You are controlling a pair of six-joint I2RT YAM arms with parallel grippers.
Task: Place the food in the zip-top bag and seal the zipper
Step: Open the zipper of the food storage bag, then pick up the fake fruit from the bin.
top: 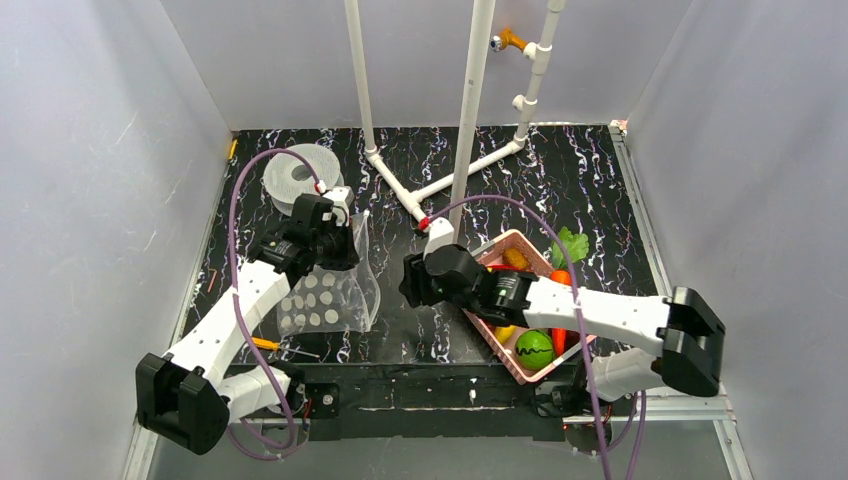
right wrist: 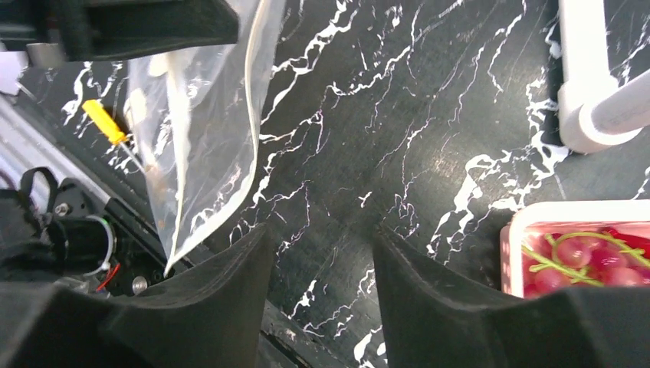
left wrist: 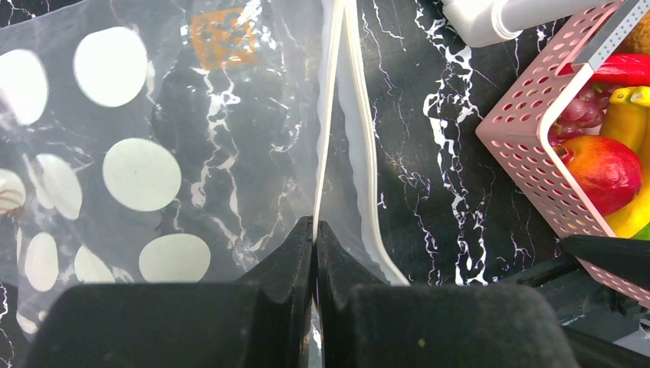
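Note:
The clear dotted zip-top bag (top: 325, 295) hangs left of centre, held up by its mouth edge. My left gripper (top: 335, 250) is shut on one side of the zipper strip (left wrist: 329, 115); the other side of the mouth (left wrist: 372, 184) bows away, so the mouth stands slightly apart. No food shows in the bag (left wrist: 138, 169). My right gripper (top: 408, 280) is open and empty over bare table between bag and basket; in its wrist view (right wrist: 322, 238) the bag (right wrist: 199, 130) hangs at upper left. The food lies in the pink basket (top: 505, 240): carrot (top: 560, 280), green piece (top: 534, 347), banana (left wrist: 625, 115), red fruit (left wrist: 605, 169), grapes (right wrist: 582, 257).
A grey-white spool (top: 295, 178) stands behind the bag. A white pipe frame (top: 470, 120) rises at the table's middle back. A small yellow-handled tool (top: 265, 343) lies near the front left. Grey walls enclose the table on three sides.

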